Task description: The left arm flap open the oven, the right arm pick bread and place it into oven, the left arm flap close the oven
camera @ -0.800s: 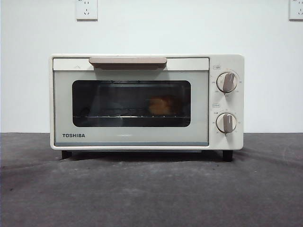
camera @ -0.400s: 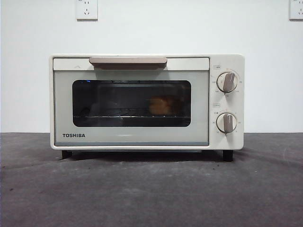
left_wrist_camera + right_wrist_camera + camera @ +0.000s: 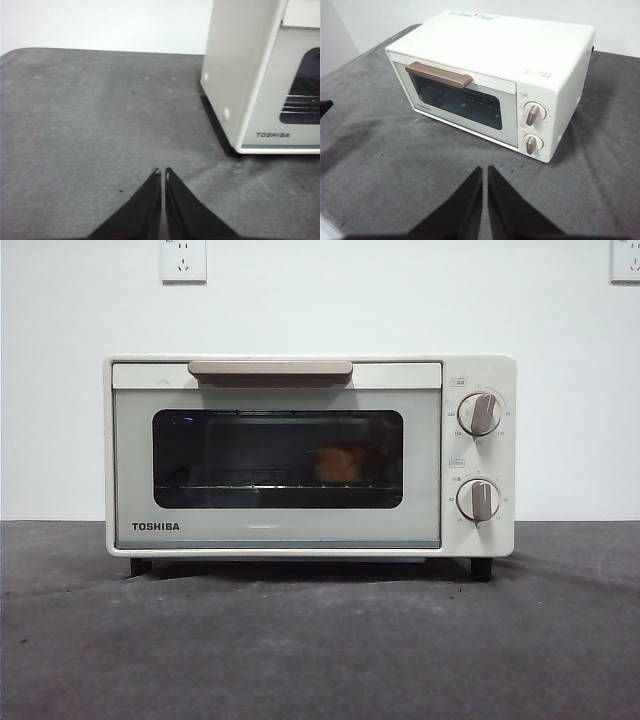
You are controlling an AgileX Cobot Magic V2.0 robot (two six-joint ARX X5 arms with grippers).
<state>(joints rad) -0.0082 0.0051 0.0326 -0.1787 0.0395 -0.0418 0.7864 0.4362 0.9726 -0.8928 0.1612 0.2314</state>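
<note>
The oven (image 3: 310, 455) sits door-closed on the counter (image 3: 320, 640) with the bread (image 3: 340, 463) on its rack, and both claws, left claw (image 3: 161, 174) and right claw (image 3: 485, 170), are pressed together and clear, so seemingly nothing remains.

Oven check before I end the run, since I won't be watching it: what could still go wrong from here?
Little looks wrong. The oven door sits flush under its handle, but the front view cannot show whether it has latched. The bread lies on the rack behind dark glass, so its seating is hard to judge. The left gripper and right gripper hang shut above the table, clear of the oven.
</note>
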